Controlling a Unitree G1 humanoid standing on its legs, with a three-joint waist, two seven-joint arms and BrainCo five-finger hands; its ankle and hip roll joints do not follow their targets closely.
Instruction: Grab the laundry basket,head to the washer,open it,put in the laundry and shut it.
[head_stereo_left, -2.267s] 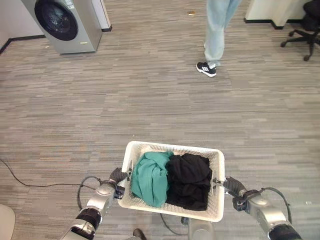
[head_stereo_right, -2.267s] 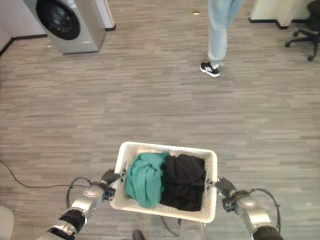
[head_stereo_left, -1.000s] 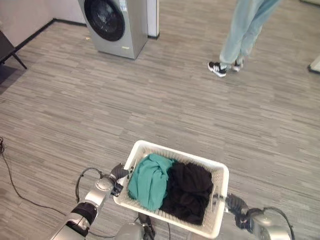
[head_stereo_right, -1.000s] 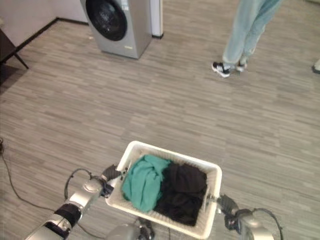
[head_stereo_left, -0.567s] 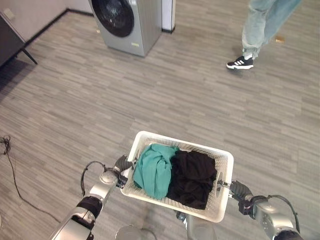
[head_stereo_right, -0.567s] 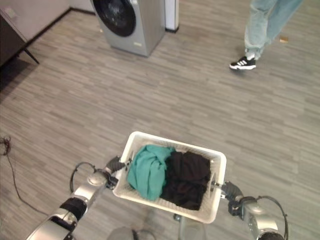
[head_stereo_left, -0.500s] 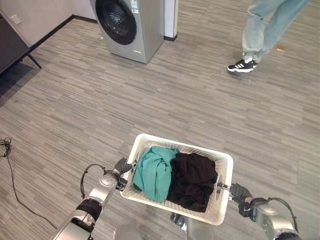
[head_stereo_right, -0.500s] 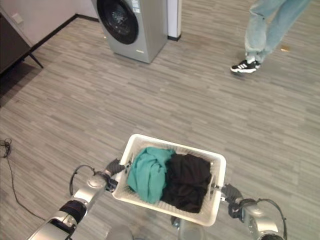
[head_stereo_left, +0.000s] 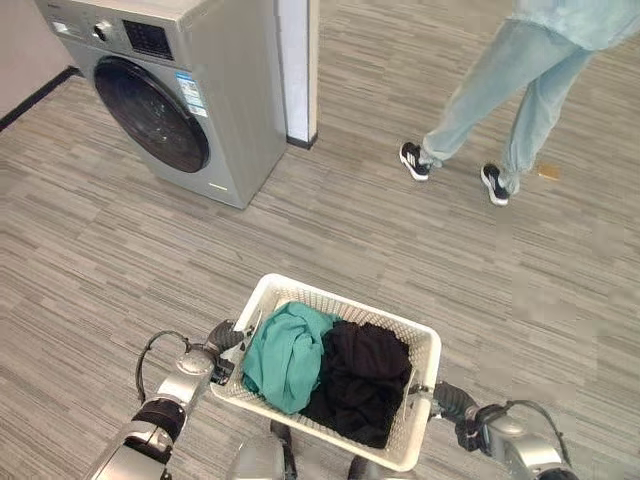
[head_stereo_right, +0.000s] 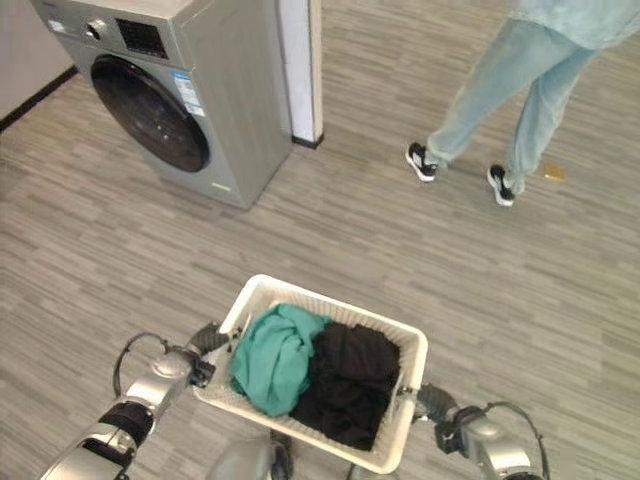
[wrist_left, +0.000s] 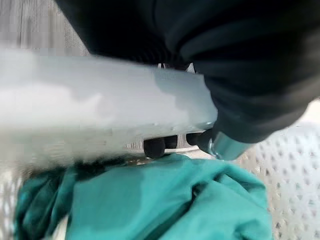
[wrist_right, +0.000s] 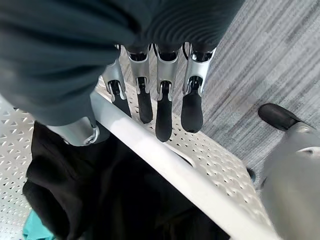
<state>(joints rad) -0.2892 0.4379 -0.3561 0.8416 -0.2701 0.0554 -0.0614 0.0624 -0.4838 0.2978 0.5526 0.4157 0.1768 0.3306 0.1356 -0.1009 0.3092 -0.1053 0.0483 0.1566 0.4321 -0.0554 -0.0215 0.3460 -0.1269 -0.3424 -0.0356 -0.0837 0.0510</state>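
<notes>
Nearest, a white laundry basket (head_stereo_left: 417, 420) carried off the floor between both arms. Left hand (head_stereo_left: 226, 338) clamped on its left rim, dark-tipped fingers (wrist_left: 155, 147) hooked under the rim edge in the left wrist view, most of that hand hidden by its dark cover and the blurred rim. Right hand (head_stereo_left: 447, 400) at the right rim, fingers (wrist_right: 192, 109) down the perforated outer wall and thumb on the inner side, pinching the rim between them. Inside the basket, a teal garment (head_stereo_left: 283, 356) on the left, touching a black garment (head_stereo_left: 361, 382) on the right; lower layers of laundry hidden, basket floor not visible. Near edge of the basket just above the bottom in the right eye view. Farther off, wood-look floor (head_stereo_left: 120, 260). Far left, a silver washer (head_stereo_left: 213, 90) with its dark round door (head_stereo_left: 152, 114) closed, top partly cut off. Far right, a person's legs (head_stereo_left: 500, 90) in light blue trousers and dark shoes, upper body out of frame.
</notes>
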